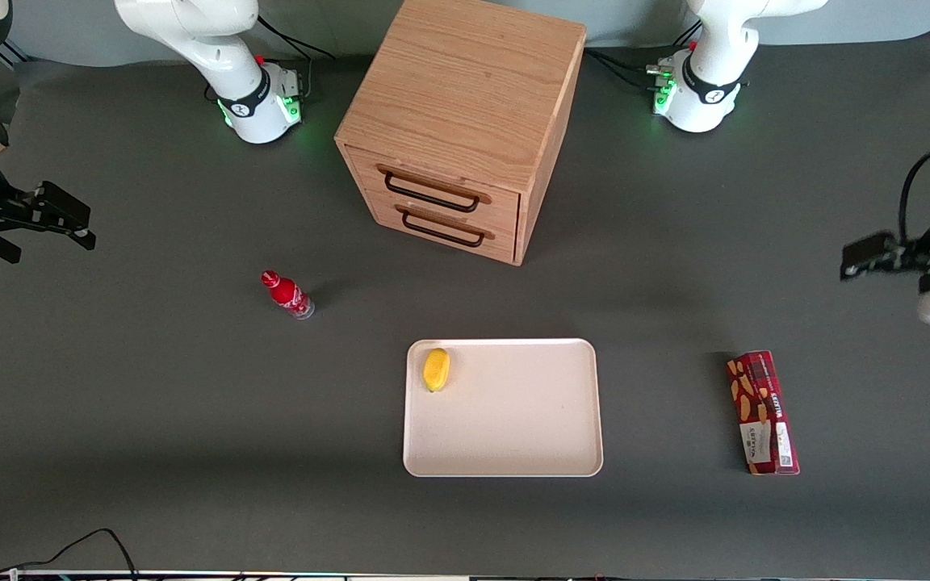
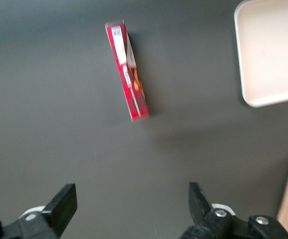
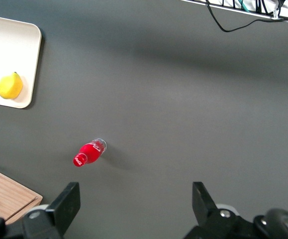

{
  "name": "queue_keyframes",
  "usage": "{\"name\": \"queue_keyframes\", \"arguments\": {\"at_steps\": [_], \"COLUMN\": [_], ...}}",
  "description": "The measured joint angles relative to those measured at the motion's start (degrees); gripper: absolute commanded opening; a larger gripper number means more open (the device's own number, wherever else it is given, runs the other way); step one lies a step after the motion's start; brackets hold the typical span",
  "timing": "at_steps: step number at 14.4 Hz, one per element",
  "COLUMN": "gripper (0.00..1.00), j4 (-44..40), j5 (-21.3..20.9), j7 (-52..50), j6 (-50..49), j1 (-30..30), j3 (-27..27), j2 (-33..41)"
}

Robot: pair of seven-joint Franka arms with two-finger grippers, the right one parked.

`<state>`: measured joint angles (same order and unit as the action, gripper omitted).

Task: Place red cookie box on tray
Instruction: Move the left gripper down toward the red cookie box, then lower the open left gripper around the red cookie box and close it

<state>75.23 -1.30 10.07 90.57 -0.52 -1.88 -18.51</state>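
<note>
While the gripper (image 2: pixel 129 209) hangs spread wide at right edge of the front view, red cookie box (image 1: pixel 762 411) lies lower right, well apart from tray (image 1: pixel 513 460). You risk an off-centre pinch tipping it.

No legible text on red cookie box (image 1: pixel 762 411), small bottle (image 1: pixel 287 294)

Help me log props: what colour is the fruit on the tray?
Yellow: the fruit on the cream tray, clearest in the front view. The open pincer hovers above the table.
</note>
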Motion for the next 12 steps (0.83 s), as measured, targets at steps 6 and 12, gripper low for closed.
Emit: {"name": "queue_keyframes", "arguments": {"at_steps": [6,12], "gripper": [1.00,1.00], "j4": [-0.04,-0.03], "j5": [-0.02,-0.07], "j7": [-1.04,-2.62], "j6": [20.20,30.36], "j1": [-0.03,-0.67], "j3": [0.12,0.38], "j2": [-15.11,-24.90]}}
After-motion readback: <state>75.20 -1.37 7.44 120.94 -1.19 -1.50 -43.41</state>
